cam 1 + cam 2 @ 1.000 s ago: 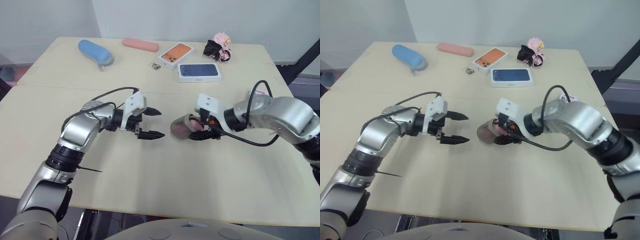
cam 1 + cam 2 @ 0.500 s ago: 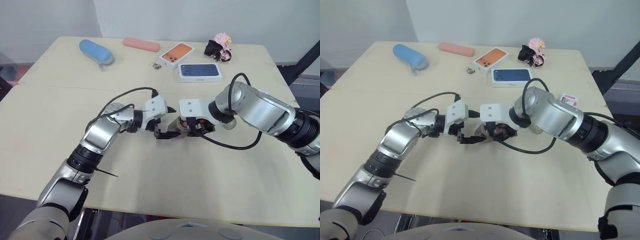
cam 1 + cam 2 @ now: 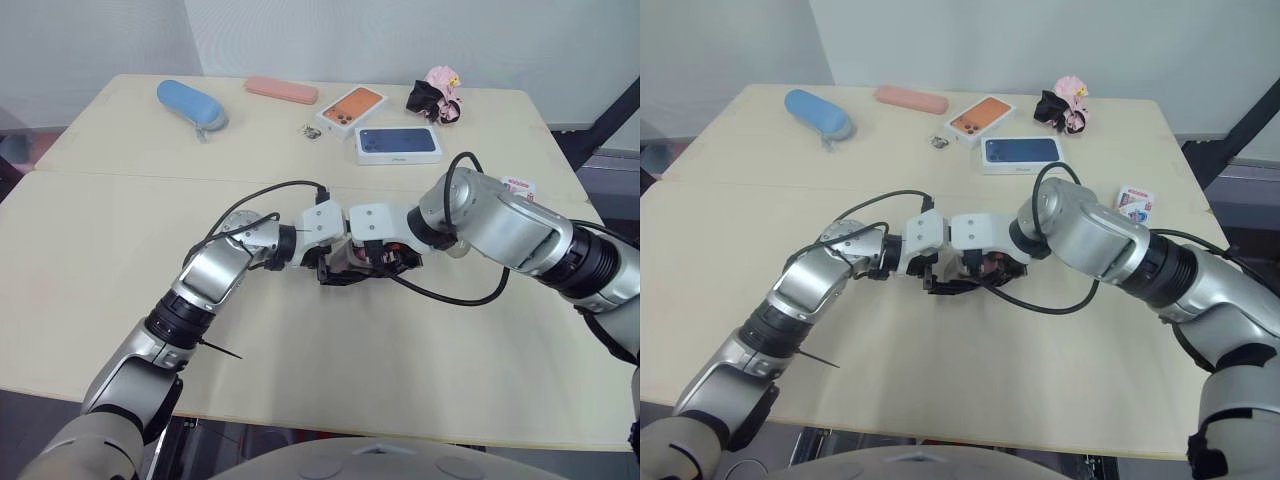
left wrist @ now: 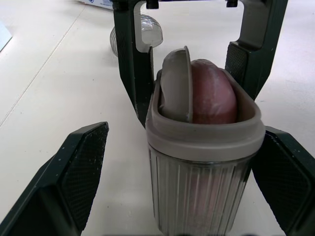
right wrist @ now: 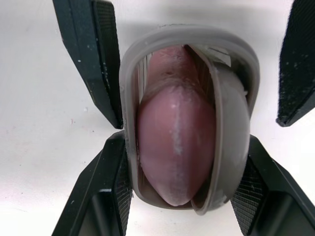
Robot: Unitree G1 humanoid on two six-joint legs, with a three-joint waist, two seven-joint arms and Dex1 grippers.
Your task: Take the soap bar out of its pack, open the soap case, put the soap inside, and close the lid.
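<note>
Left gripper (image 4: 183,131): jaws wide open, one finger on each side of the soap case (image 4: 202,162), holding nothing. In the right wrist view one of its pads sits just beside the grey rim and the other stands apart.
Right gripper (image 5: 183,141): closed on the case, both pads touching its sides just below the rim.
Case: clear ribbed body, mouth turned toward the right gripper. Pink soap (image 5: 174,142) is inside, its end at the rim. Grey lid piece (image 4: 176,83) is tilted in the mouth beside the soap, not shut.
Case is low over the table (image 3: 420,370), mid-table, near side of the seam. Cannot tell if it touches.
Room: wide tabletop from the case to the near edge and out to both sides.
Toward the far edge, well apart: blue box (image 3: 399,144), orange box (image 3: 352,108), pink case (image 3: 281,89), blue case (image 3: 191,104).
Small white-and-red packet (image 3: 1135,201) lies near the right edge.
</note>
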